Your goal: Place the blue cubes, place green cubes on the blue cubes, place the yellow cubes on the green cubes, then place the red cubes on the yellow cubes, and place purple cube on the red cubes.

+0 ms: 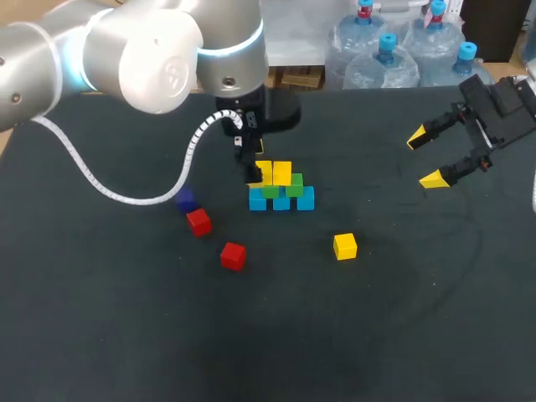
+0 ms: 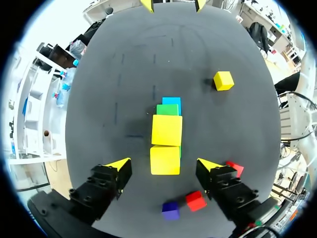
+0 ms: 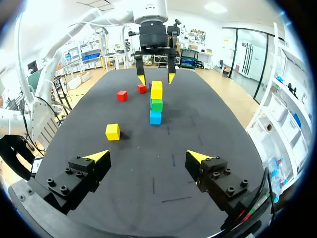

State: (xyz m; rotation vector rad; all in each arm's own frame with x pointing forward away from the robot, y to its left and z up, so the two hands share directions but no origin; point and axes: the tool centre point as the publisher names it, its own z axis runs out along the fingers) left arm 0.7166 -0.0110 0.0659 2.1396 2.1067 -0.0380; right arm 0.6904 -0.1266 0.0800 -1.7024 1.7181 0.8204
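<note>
1. The table [image 1: 402, 318] bears a stepped stack near its middle. Three blue cubes [image 1: 281, 201] sit in a slightly spaced row on the surface. Two green cubes [image 1: 293, 186] sit on them, and two yellow cubes [image 1: 282, 173] sit on the green
2. The stack's long axis runs left to right. From the right wrist view it is seen end-on, so it reads as one column of yellow over green over blue
3. The left gripper [image 3: 156, 79] hangs above the stack's left end, pointing down. Its fingers are spread, one to the near side and one to the far side of the left yellow cube. A gap shows on each side, so they grasp nothing
4. The right gripper [image 1: 425, 157] is at the far right, well apart from the stack. Its fingers are released wide and empty, with the tips pointing left
5. A loose yellow cube [image 1: 344, 246] lies near and right of the stack. Two red cubes [image 1: 198, 222] lie near and left of it, apart from each other. The purple cube [image 2: 170, 210] lies just beside the farther red one
6. In the head view the left arm's finger covers part of the left yellow cube, and the purple cube looks dark, close to blue. In the wrist views most of the blue row is hidden behind the upper cubes
</note>
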